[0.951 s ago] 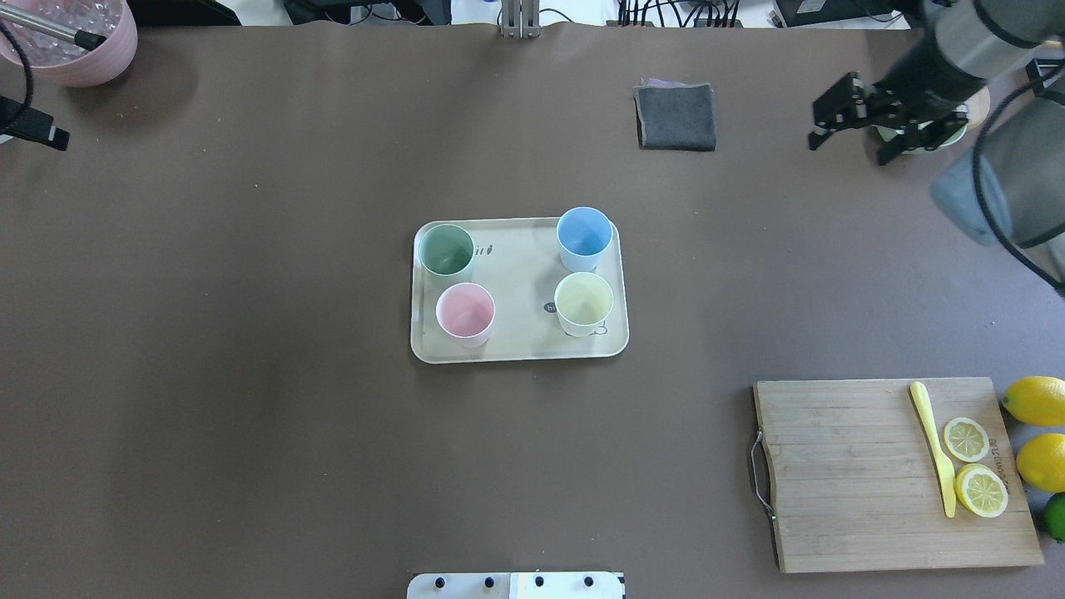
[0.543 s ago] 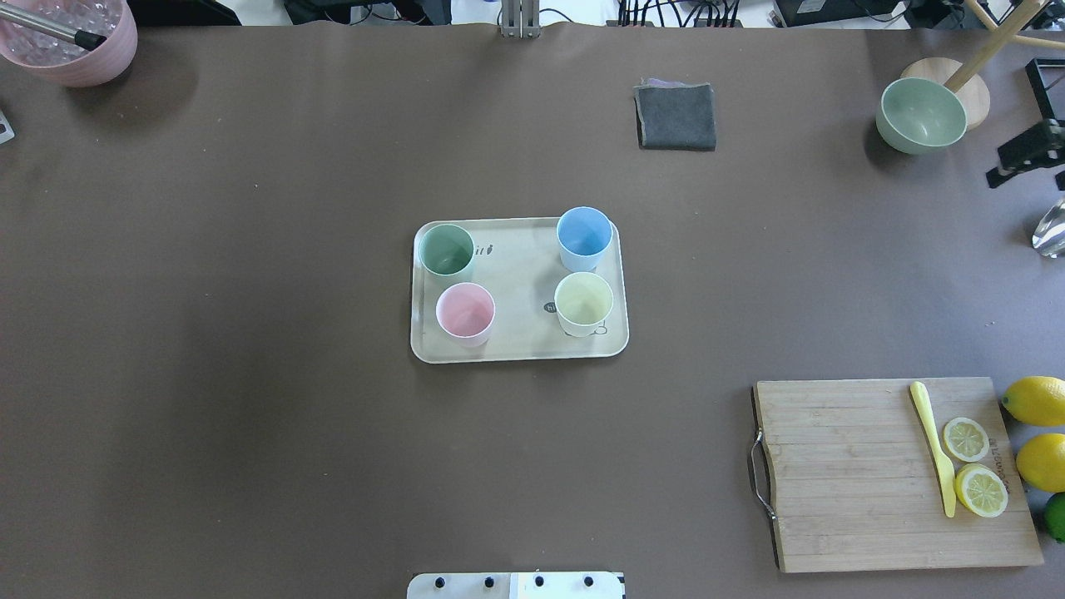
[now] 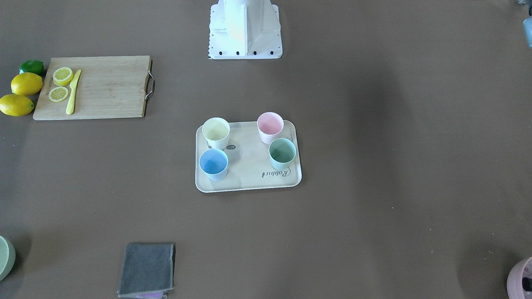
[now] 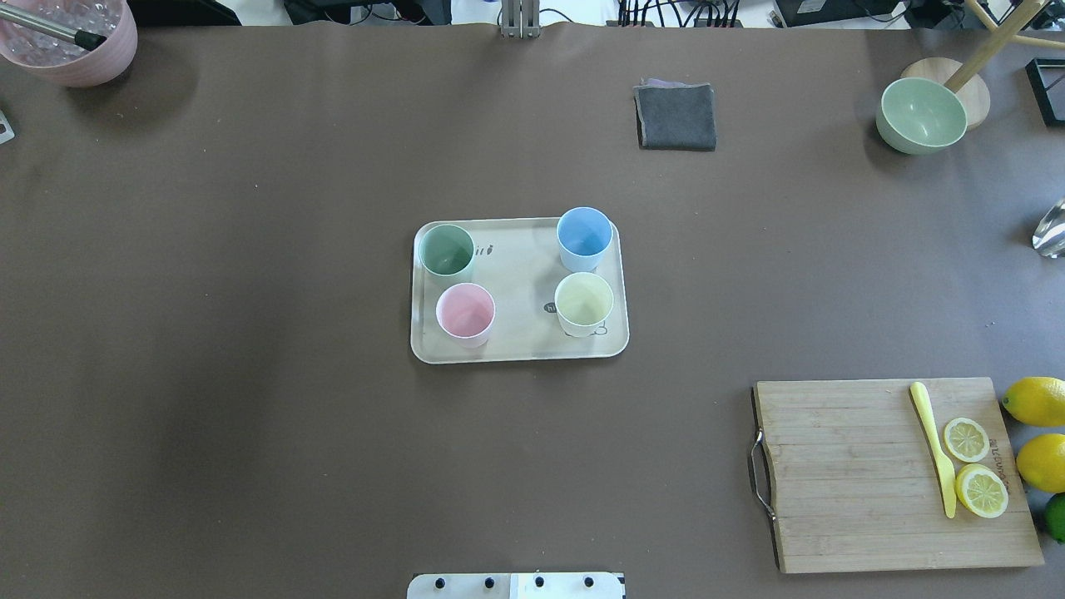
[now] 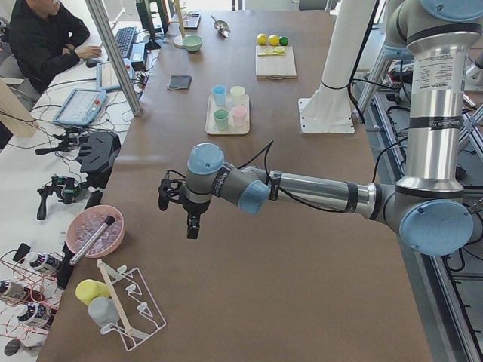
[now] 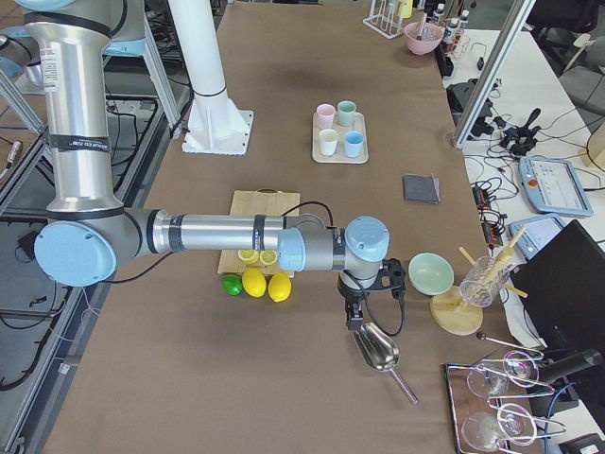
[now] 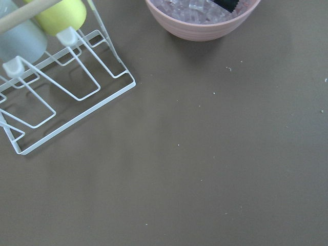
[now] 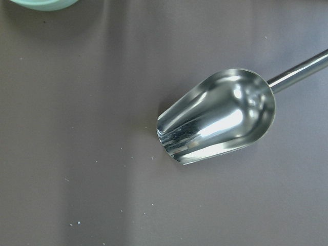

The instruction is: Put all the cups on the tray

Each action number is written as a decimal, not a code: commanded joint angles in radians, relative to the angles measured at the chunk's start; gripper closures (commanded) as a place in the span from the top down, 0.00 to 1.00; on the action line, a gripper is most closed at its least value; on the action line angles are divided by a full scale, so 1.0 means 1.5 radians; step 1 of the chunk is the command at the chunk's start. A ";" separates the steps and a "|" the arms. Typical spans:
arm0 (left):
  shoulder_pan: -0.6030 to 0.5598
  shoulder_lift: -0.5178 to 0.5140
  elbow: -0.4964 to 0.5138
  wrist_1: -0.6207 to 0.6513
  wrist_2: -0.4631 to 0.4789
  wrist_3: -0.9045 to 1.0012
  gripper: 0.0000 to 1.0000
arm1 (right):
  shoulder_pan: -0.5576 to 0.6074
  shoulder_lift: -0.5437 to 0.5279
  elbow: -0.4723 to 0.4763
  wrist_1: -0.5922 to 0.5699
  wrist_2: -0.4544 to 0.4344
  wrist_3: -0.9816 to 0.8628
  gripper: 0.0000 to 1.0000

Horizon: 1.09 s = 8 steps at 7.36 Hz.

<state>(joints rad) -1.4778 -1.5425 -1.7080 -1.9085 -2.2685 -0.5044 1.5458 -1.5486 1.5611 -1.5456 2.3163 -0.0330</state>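
Note:
All four cups stand upright on the cream tray (image 4: 520, 287) in the middle of the table: mint green (image 4: 447, 249), light blue (image 4: 584, 235), pink (image 4: 465, 311), pale yellow (image 4: 583, 301). The front-facing view shows the tray (image 3: 249, 176) with the same cups. My left gripper (image 5: 179, 210) hangs over the table's left end, far from the tray, near the pink pot. My right gripper (image 6: 359, 310) hangs over the right end above a metal scoop. Both show only in the side views, and both are open.
A wooden cutting board (image 4: 849, 474) with lemon slices and a yellow knife lies front right, lemons beside it. A grey cloth (image 4: 676, 116), a green bowl (image 4: 920, 115) and a pink pot (image 4: 71, 42) stand along the far edge. A scoop (image 8: 220, 115) and a wire rack (image 7: 61, 87) lie below the wrists.
My right arm has swung from over the green bowl out past the overhead view's right edge. The left arm's tip has left the left edge. Cups and tray have not moved.

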 commanded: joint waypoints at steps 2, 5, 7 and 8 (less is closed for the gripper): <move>-0.064 0.050 -0.003 0.023 -0.054 0.095 0.97 | 0.016 -0.003 -0.008 -0.001 -0.002 -0.007 1.00; -0.067 0.058 0.003 0.024 -0.051 0.097 0.97 | 0.022 0.006 0.002 -0.022 -0.002 -0.004 1.00; -0.066 0.059 0.005 0.024 -0.049 0.097 0.97 | 0.022 0.008 0.003 -0.022 -0.009 -0.003 1.00; -0.066 0.058 0.004 0.024 -0.049 0.097 0.97 | 0.022 0.015 0.001 -0.023 -0.015 0.010 1.00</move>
<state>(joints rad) -1.5772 -1.4551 -1.7019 -1.8730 -2.3429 -0.3591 1.5782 -1.5357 1.5645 -1.5781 2.3041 -0.0333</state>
